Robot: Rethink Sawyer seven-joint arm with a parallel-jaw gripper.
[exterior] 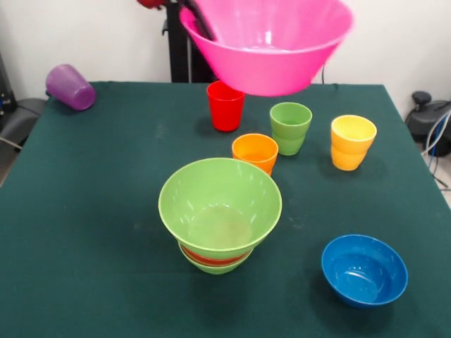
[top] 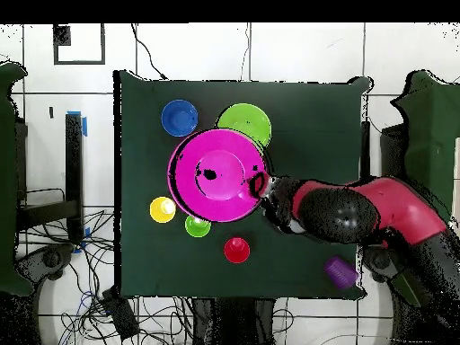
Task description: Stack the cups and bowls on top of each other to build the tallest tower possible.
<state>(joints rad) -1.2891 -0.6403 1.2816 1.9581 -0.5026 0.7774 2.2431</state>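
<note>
The huge pink bowl (exterior: 271, 46) hangs tilted in the air above the cups, with my gripper (exterior: 199, 21) shut on its rim. From overhead the pink bowl (top: 220, 175) lies partly over the large green bowl (top: 250, 119), and the gripper (top: 261, 187) pinches its edge. The tower (exterior: 220, 211) is the large lime green bowl nested on a red-orange bowl (exterior: 211, 258) and a small green bowl (exterior: 215, 267). The red cup (exterior: 225, 105), light green cup (exterior: 290, 127), orange cup (exterior: 255, 152) and yellow cup (exterior: 352, 142) stand upright behind it.
A blue bowl (exterior: 364, 270) sits alone near the front right. The purple cup (exterior: 70, 86) lies on its side at the far left table corner. The arm (top: 359, 211) reaches in over the table from the purple cup's side.
</note>
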